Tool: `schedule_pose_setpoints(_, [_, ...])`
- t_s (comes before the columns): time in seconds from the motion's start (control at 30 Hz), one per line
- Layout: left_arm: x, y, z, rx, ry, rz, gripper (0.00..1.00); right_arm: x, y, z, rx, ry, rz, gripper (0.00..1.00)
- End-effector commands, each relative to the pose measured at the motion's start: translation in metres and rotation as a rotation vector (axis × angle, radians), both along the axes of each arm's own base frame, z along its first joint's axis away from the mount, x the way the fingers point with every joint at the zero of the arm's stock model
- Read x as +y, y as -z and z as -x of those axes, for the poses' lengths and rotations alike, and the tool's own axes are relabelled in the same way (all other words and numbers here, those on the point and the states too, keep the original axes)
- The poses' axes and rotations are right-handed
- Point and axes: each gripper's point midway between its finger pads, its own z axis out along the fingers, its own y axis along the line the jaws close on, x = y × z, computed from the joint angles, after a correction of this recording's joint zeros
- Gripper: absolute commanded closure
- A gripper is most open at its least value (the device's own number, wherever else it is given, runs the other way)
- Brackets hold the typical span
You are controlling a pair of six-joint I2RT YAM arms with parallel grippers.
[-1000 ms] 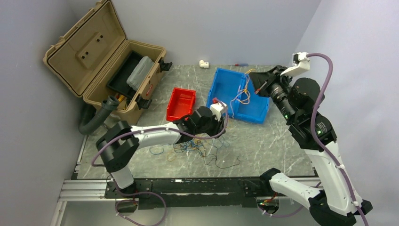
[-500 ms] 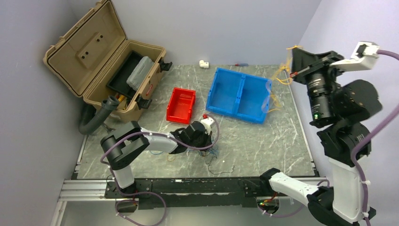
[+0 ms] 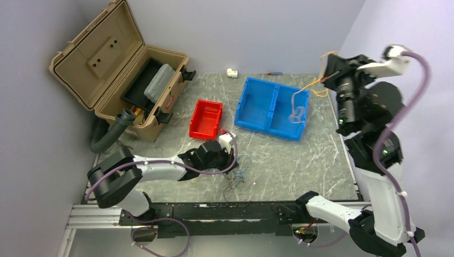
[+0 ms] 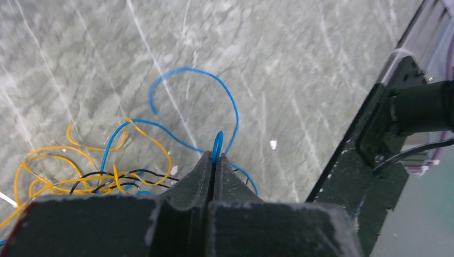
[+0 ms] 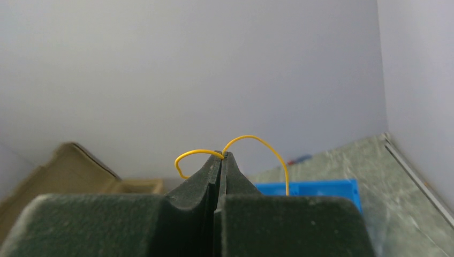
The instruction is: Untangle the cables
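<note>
A tangle of thin cables (image 3: 234,174) lies on the marble table near the front middle. In the left wrist view it shows yellow-orange cables (image 4: 59,171), black strands and a blue cable (image 4: 193,80). My left gripper (image 4: 215,155) is low over the tangle (image 3: 217,155) and shut on the blue cable. My right gripper (image 5: 222,155) is raised high at the back right (image 3: 327,69), shut on a yellow-orange cable (image 5: 267,147). That cable (image 3: 316,85) hangs toward the blue bin, with pale strands (image 3: 297,110) at the bin's right rim.
A blue two-compartment bin (image 3: 251,120) stands at the back middle, a small red bin (image 3: 197,128) to its left. An open tan toolbox (image 3: 115,69) sits at the back left. A black rail (image 3: 214,211) runs along the front edge.
My left gripper has pulled back toward the front left, dragging the tangle with it. My right arm has lifted the yellow-orange cable from above the blue bin to higher up and further to the right.
</note>
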Motion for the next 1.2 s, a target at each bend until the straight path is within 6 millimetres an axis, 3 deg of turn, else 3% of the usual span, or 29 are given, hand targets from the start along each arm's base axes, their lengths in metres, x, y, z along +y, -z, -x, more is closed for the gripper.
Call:
schedule_pose_setpoints(0.0, [-0.007, -0.047, -0.004, -0.076, 0.023, 0.039, 1.0, 0.003, 0.037, -0.026, 0.068, 0.063, 0.006, 1.0])
schedule_pose_setpoints(0.2, [0.003, -0.072, -0.003, -0.118, 0.02, 0.023, 1.0, 0.015, 0.082, -0.06, 0.169, 0.092, 0.034, 1.0])
schedule_pose_setpoints(0.43, [0.011, -0.087, -0.002, -0.147, 0.009, 0.024, 1.0, 0.014, 0.118, -0.099, 0.272, 0.103, 0.049, 1.0])
schedule_pose_setpoints(0.8, [0.016, -0.097, -0.002, -0.18, 0.016, 0.009, 1.0, -0.02, 0.158, -0.146, 0.368, 0.118, 0.008, 1.0])
schedule_pose_setpoints(1.17, [0.017, -0.111, -0.004, -0.21, 0.023, 0.006, 1.0, -0.037, 0.229, -0.169, 0.5, 0.149, -0.033, 1.0])
